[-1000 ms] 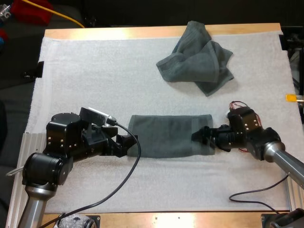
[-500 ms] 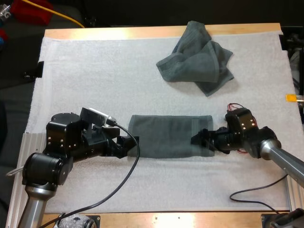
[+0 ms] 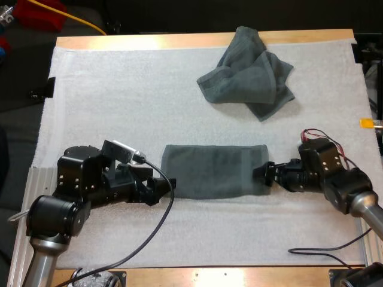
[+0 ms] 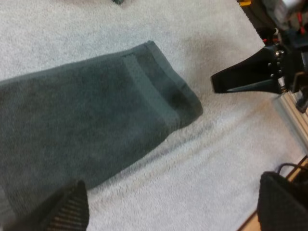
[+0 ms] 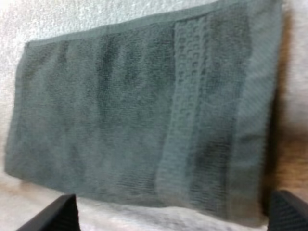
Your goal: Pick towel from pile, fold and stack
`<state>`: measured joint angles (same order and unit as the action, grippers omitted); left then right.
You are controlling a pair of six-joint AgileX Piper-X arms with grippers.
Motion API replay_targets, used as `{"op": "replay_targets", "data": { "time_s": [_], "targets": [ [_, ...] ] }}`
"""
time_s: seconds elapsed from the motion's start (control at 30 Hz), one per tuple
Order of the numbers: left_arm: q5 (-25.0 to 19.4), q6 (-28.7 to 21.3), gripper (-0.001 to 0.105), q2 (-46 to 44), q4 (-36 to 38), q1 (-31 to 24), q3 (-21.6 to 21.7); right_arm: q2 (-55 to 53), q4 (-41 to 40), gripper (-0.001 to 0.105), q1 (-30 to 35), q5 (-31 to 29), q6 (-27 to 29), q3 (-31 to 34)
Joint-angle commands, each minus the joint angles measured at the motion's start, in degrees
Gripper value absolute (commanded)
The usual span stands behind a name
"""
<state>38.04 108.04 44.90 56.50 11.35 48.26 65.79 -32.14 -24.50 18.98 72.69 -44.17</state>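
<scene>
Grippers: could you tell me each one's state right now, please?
Left gripper: open, at the folded towel's end.
Right gripper: open, holding nothing.

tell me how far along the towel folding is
Done: a folded towel lies flat on the mat. In hand: nothing; the left gripper and right gripper stand open at its ends. Left: perhaps another fold, then the crumpled towel at the far side, not yet picked.

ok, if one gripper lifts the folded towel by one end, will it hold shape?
Probably floppy: the folded towel is soft terry lying flat, and the crumpled towel slumps in loose folds. Lifted at one end, the layers would likely sag and unfold. Pushed, it may bunch, since the mat looks fuzzy.
</scene>
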Motion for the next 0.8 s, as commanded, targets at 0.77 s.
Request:
{"op": "replay_targets", "data": {
  "time_s": [0.77],
  "targets": [
    [0.3,-0.2,0.070,-14.1,12.4,0.1,0.4,-16.6,-22.0,0.075,0.3,-21.8,9.9,-0.3]
  ]
}}
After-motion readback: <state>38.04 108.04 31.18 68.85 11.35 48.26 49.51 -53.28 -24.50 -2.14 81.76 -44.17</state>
